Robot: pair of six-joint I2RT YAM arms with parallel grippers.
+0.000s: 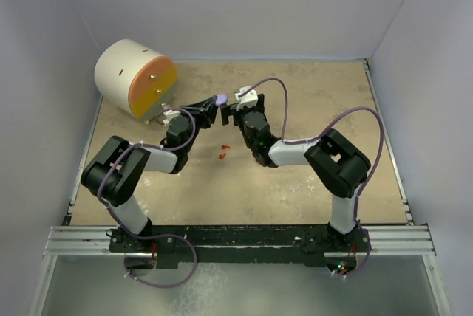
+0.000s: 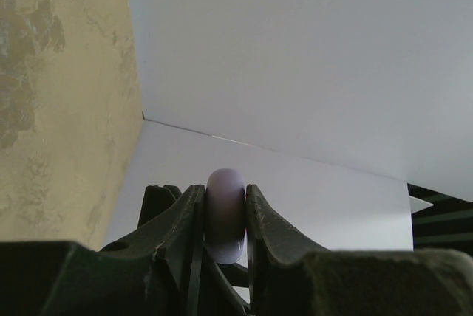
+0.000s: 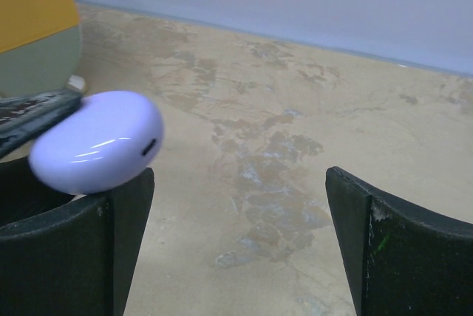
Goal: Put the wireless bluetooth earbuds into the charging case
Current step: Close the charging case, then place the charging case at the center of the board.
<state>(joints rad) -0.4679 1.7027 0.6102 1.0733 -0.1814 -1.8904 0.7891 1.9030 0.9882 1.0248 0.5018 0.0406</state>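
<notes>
Now the left gripper (image 2: 225,201) pinches the lavender case (image 3: 100,139) edgewise, just beside the spread right gripper (image 3: 240,205); what look like red earbuds (image 1: 222,153) lie on the table (image 1: 310,183) between them

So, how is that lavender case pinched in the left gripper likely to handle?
The lavender case looks glossy and pebble-rounded, so it may well slip or twist in the left gripper, which pinches it across its curved faces. It looks like rigid plastic and shows no squashing, so probably stiff. Set down, it might rock on that curve.
</notes>
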